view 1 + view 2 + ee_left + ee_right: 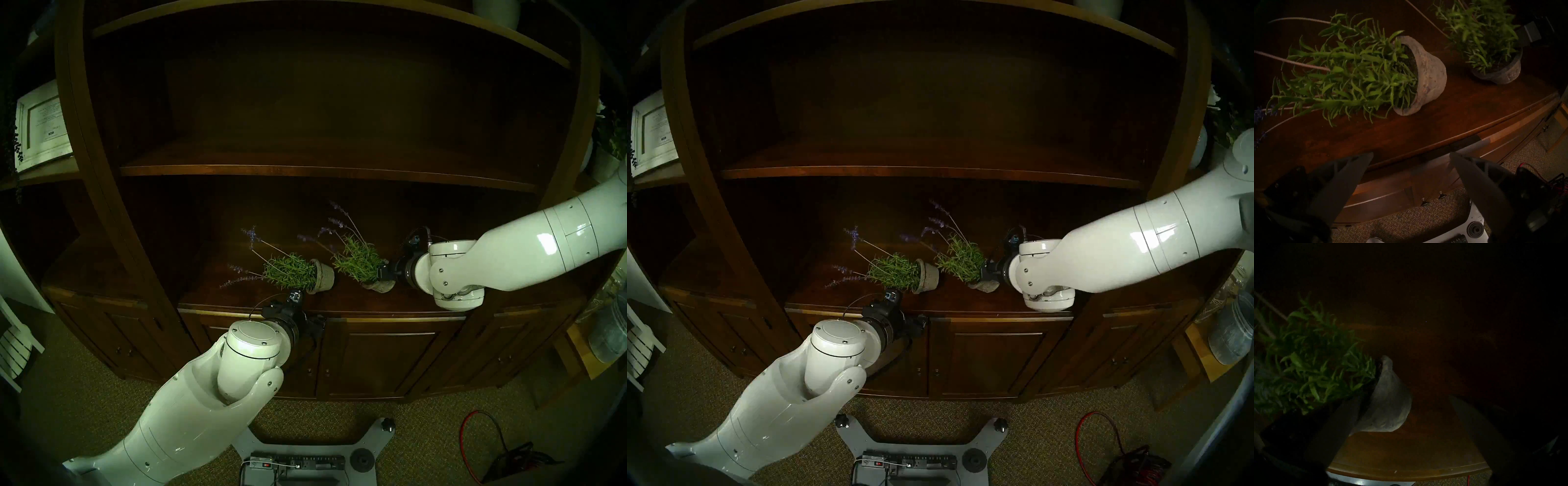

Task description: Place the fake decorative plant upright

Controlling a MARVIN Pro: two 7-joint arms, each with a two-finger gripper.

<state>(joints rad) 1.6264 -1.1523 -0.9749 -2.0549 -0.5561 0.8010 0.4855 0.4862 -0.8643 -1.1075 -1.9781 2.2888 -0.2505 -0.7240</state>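
One fake lavender plant (291, 273) lies on its side on the dark wood ledge. Its grey pot (1430, 76) points right and its stems point left. A second plant (358, 261) stands to its right, tilted left, in a grey pot (1388, 395). My right gripper (1407, 397) is open around that pot. One of its fingers (1342, 419) rests at the pot's rim under the foliage, and the other stands well clear. My left gripper (1410, 157) hangs open and holds nothing, just in front of the ledge's edge and below the lying plant.
A wooden shelf (305, 171) spans the cabinet above the plants. The ledge's front edge (373, 319) tops the cupboard doors. A framed picture (40, 125) stands far left and a clear jar (607, 325) far right. A power strip (295, 465) lies on the grey robot base and a red cable (475, 427) on the carpet.
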